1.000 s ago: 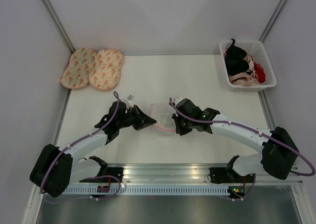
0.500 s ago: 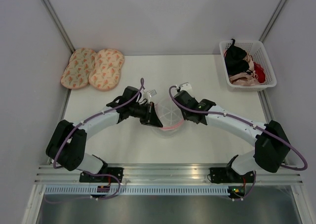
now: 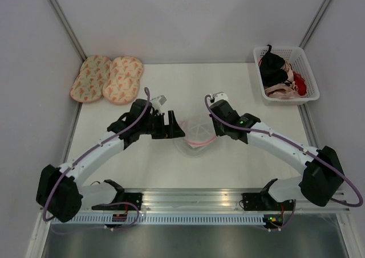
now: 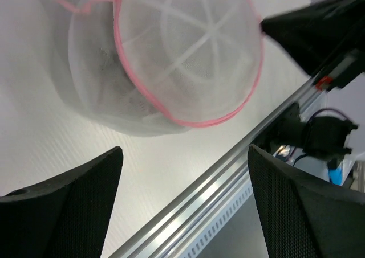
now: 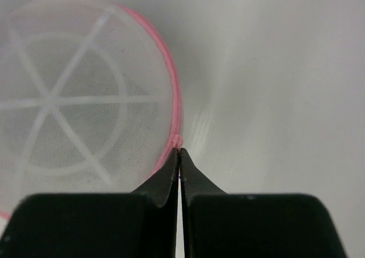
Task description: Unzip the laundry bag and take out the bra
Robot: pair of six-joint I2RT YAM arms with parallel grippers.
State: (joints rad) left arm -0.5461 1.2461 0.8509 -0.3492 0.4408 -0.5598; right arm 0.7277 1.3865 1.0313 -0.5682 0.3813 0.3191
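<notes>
The laundry bag (image 3: 194, 134) lies mid-table, a round white mesh pouch with pink trim. Its ribbed round face (image 4: 188, 47) stands tilted up off the body (image 4: 108, 93). My right gripper (image 3: 213, 134) is shut on the pink zipper edge (image 5: 178, 137) at the bag's right side, and the ribbed mesh (image 5: 68, 110) fills the left of the right wrist view above the gripper (image 5: 180, 151). Just left of the bag, my left gripper (image 3: 174, 127) is open and holds nothing. In its wrist view the left gripper (image 4: 183, 152) sits apart from the bag. The bra is hidden.
Two peach patterned oval pads (image 3: 108, 78) lie at the back left. A white basket (image 3: 291, 99) with black, pink and red garments stands at the back right. The metal rail (image 4: 228, 178) runs along the table's near edge, well away from the left gripper.
My left gripper has opened, let go of the bag and risen a little. The right gripper stayed shut on the pink edge and shifted right and farther back.
</notes>
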